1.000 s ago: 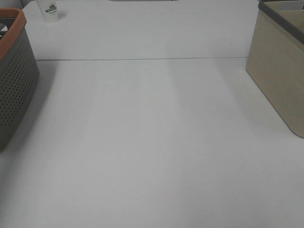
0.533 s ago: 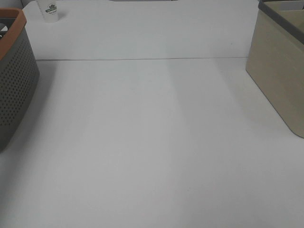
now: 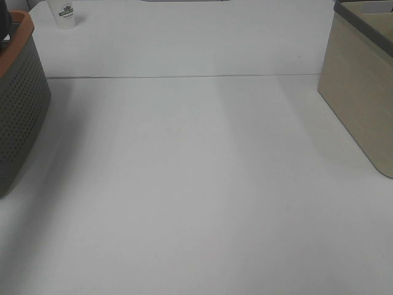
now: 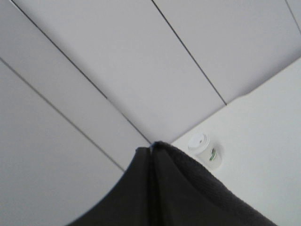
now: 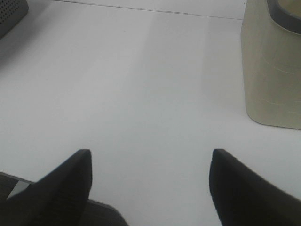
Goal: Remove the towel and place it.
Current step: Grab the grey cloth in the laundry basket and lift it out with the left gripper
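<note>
A white table [image 3: 196, 184] fills the high view, with a grey perforated basket with an orange rim [image 3: 21, 104] at the left edge, a beige basket [image 3: 362, 104] at the right edge and a paper cup [image 3: 65, 13] at the back. The towel [image 4: 160, 193], dark charcoal cloth, shows in the left wrist view. It is gathered into a pinched peak and hangs in folds, with the cup beyond it. The left gripper is hidden by the cloth, but its jaws are closed on that peak, probably so the towel lifts clear of the grey basket. A dark sliver above that basket's rim could be cloth or arm. The right gripper [image 5: 150, 153] hovers over bare table with its fingers spread wide and nothing between them, apparently waiting while the middle stays free for laying the towel down.
</note>
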Robot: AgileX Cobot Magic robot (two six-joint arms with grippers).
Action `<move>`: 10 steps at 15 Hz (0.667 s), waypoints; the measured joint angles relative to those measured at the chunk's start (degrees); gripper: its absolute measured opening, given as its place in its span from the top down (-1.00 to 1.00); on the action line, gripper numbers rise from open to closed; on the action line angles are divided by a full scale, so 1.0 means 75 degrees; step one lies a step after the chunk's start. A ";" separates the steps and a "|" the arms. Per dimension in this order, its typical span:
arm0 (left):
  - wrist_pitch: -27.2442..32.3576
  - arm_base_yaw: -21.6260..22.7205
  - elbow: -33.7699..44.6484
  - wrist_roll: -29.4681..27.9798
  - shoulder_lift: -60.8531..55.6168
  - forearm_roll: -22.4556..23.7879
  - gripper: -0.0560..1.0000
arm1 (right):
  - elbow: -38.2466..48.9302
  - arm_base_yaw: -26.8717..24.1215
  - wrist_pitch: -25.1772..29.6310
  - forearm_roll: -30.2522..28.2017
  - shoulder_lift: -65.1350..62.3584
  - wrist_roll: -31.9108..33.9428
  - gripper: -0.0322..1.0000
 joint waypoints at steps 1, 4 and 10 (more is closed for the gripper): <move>-0.0382 -0.0222 0.0000 0.0008 0.0000 -0.0107 0.89 | 0.0000 0.0000 0.0000 0.0000 0.0000 0.0000 -0.41; -0.1436 -0.0733 0.0000 0.0015 0.0000 -0.0321 0.89 | 0.0000 0.0000 0.0000 0.0000 0.0000 0.0008 -0.41; -0.2788 -0.1429 -0.0038 0.0015 0.0000 -0.1077 0.89 | 0.0000 0.0000 0.0000 0.0000 0.0000 0.0008 -0.41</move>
